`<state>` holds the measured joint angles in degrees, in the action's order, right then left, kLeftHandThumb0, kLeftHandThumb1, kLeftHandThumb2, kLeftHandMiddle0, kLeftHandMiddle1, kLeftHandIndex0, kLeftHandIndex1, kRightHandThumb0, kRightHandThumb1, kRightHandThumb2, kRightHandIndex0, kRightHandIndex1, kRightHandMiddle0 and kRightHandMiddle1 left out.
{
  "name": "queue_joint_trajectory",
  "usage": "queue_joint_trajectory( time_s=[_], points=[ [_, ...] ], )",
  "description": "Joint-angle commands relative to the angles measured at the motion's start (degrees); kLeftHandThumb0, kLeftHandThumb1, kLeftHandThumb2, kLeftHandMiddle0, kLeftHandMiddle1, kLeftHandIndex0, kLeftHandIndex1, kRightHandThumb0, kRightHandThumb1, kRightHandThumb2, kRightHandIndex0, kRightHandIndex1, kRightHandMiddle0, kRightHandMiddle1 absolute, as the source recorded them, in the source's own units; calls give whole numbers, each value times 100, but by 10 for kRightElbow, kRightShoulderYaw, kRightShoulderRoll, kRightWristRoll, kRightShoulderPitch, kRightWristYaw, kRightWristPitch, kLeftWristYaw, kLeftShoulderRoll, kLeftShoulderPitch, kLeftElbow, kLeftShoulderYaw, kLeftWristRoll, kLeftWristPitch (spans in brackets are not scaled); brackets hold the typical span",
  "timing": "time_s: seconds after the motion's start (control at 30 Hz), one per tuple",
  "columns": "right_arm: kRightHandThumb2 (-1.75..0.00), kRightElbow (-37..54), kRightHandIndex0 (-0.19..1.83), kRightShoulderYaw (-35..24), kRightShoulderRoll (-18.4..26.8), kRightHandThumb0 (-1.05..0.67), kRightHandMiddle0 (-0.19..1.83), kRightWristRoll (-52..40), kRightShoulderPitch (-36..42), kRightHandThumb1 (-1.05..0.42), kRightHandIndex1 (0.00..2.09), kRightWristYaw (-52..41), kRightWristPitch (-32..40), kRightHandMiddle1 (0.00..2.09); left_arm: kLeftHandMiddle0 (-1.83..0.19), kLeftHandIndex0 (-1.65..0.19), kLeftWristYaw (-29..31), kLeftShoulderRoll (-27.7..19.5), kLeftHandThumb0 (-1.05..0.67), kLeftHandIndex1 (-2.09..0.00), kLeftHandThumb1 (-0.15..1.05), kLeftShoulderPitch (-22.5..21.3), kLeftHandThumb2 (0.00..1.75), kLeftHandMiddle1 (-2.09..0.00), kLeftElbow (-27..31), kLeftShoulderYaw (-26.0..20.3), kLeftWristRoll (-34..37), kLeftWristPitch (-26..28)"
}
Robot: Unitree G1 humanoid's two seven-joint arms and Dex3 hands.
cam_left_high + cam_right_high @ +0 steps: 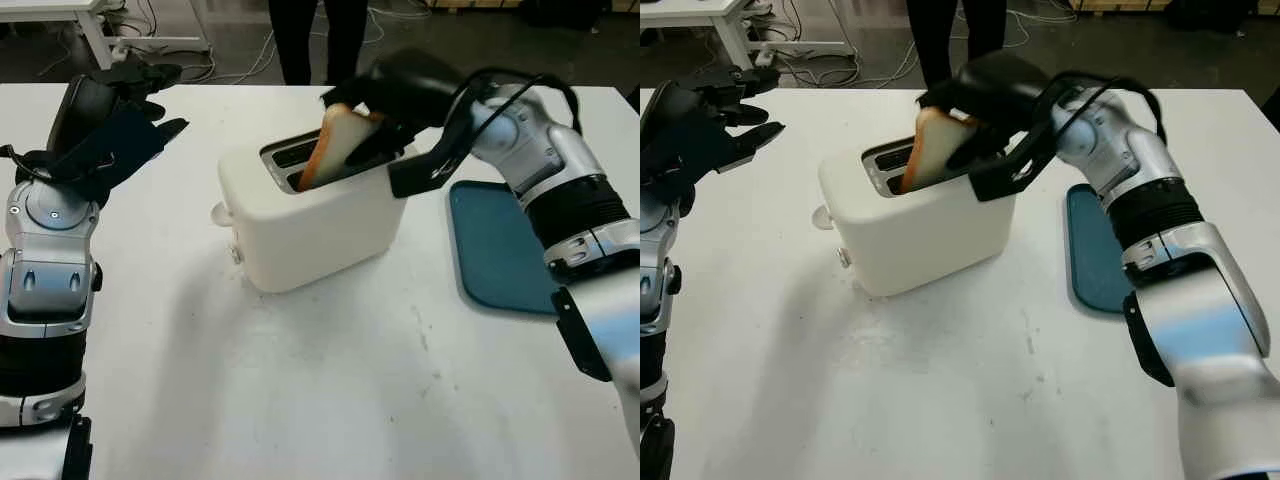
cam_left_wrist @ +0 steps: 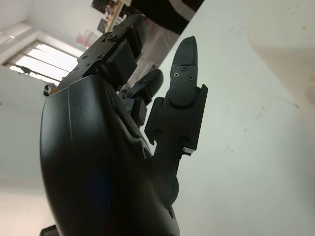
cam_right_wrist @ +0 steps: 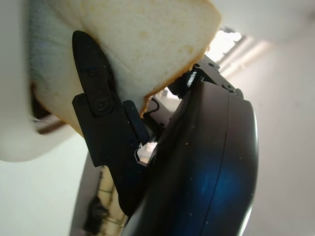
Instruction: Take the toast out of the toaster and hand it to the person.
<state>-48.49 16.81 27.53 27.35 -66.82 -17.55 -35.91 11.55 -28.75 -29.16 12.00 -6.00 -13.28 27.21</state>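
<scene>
We see the white worktop [image 1: 330, 390] bare in front. Left hand [image 1: 120, 120] is up over the worktop's left side, well apart from the toaster, open, holding nothing. Mid worktop: white toaster [image 1: 310, 215], turned at an angle, 2 slots on top, lever knob on its left end. Teal tray [image 1: 500, 245] lies flat on the worktop, right of the toaster, apart from it.

Toast [image 1: 335, 145] sits in the nearer slot, lower end still inside, upper part sticking out. Long axis runs up out of the slot and tilts toward the right, top edge pointing up-right at the right hand [image 1: 375, 115]. That hand is above the toaster's right end, closed on the toast; in the right wrist view 1 black finger [image 3: 93, 93] lies across the slice's pale face.

Far side, beyond the worktop edge, a person [image 1: 318, 40] in dark trousers stands behind the toaster.
</scene>
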Motion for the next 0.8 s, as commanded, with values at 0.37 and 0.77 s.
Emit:
queue_joint_trajectory(
  time_s=[0.37,0.77],
  points=[
    [-34,-129,97,-130,19,-55,75,-154,-93,-92,175,-35,6,175,-40,-63,-4,2,-31,0,92,3,16,-66,7,-4,2,7],
    [-32,-179,109,-231,6,-51,88,-245,-76,-92,175,16,172,175,-41,-63,-3,1,-30,0,92,7,19,-65,9,-6,4,6]
  ],
)
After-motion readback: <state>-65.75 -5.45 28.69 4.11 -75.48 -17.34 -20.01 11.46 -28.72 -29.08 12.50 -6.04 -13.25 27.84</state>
